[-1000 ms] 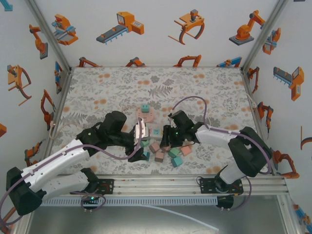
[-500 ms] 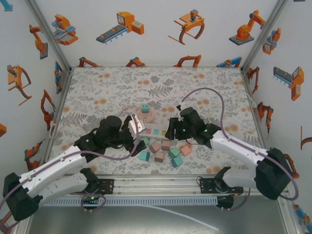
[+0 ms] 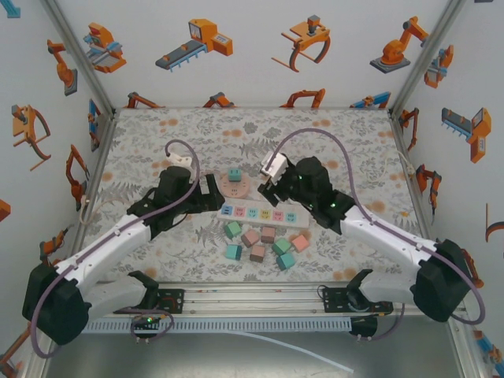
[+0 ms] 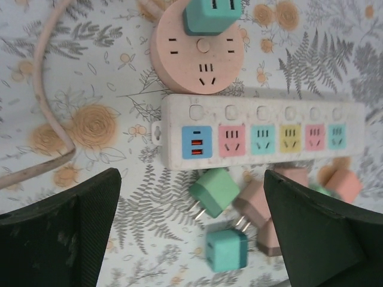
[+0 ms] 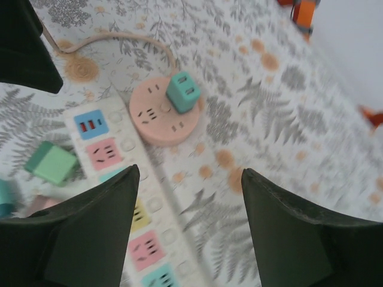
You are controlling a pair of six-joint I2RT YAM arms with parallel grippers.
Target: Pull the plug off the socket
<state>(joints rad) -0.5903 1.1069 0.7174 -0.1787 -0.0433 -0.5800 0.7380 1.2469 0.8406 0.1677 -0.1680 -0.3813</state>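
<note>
Enclosure: white walls printed with orange robot pictures; table [image 3: 157, 142] covered in floral cloth. Left side: pale pink cord [image 4: 42, 78] trailing toward the left edge. Left fingers [image 4: 66, 233]: spread wide, grasping nothing, hanging over the strip's left end, apparently let go. Centre: round pink socket [image 3: 235, 187], just beyond the strip on the far-edge side, with a teal plug [image 3: 234, 175] seated upright in it, probably the one left to pull. White power strip [image 3: 264, 213]: lies flat, parallel to the near edge, all pastel outlets vacant. Loose plugs [image 3: 260, 244]: a scatter of green, pink and teal cubes between the strip and the near edge, likely dropped there to clear the outlets. Right fingers [image 5: 299, 239]: parted, empty, poised above the strip and the round socket.
</note>
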